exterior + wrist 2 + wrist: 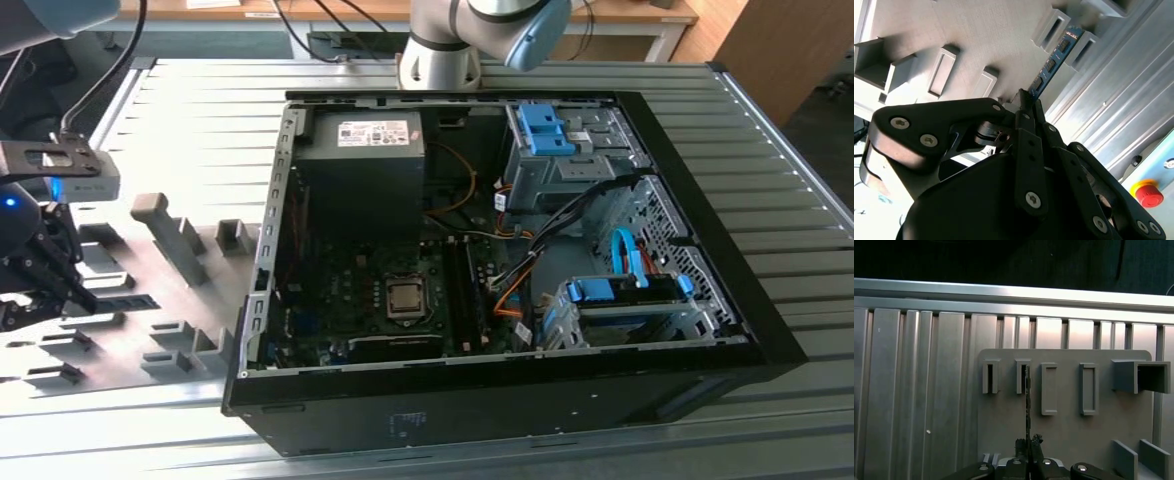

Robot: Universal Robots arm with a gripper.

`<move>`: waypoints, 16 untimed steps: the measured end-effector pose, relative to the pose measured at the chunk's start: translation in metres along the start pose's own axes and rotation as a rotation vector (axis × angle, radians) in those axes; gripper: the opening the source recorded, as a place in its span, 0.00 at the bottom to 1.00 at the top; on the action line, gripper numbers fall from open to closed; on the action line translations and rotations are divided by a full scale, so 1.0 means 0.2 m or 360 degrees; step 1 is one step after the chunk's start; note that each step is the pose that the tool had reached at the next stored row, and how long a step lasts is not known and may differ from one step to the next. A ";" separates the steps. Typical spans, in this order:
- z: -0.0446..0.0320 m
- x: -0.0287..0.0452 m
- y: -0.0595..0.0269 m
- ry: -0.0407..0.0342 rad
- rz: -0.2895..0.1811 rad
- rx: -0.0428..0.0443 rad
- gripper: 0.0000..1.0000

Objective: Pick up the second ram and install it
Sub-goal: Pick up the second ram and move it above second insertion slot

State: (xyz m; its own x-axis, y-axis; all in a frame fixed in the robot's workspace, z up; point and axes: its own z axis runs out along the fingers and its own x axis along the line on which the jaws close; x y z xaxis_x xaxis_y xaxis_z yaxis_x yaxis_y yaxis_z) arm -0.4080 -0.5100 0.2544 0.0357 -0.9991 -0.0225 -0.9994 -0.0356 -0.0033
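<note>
- One memory stick (1054, 60), slim and dark with small chips along its face, is pinched at its near end in my claw (1025, 100), the jaws drawn narrow onto it.
- Its far end reaches in between two grey holder blocks (1051, 27). I cannot tell whether it rests in them or has lifted clear.
- In the first wrist view the stick (1027, 400) stands edge-on, a thin dark line running from my fingertips (1035, 440) to one of the slotted blocks.
- The blocks stand on a flat grey plate (979, 40), which lies on the ribbed metal bench (747, 120).
- In the exterior view my claw (40, 290) hangs over that plate at the exterior view's left.
- Just beside the plate the open black computer case (507, 420) lies on its side, with a square silver processor chip (404, 297) on the board inside.
- A red button (1149, 196) on a yellow base sits at the bench edge in the second wrist view.
</note>
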 end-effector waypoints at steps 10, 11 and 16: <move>-0.045 -0.001 0.000 0.0000 0.0000 0.0000 0.14; -0.049 -0.001 0.000 0.0000 0.0000 0.0000 0.14; -0.070 -0.002 0.000 0.0000 0.0000 0.0000 0.14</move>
State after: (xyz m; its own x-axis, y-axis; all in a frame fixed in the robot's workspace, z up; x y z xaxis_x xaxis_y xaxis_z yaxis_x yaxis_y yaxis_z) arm -0.4080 -0.5100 0.2684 0.0357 -0.9991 -0.0225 -0.9994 -0.0356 -0.0033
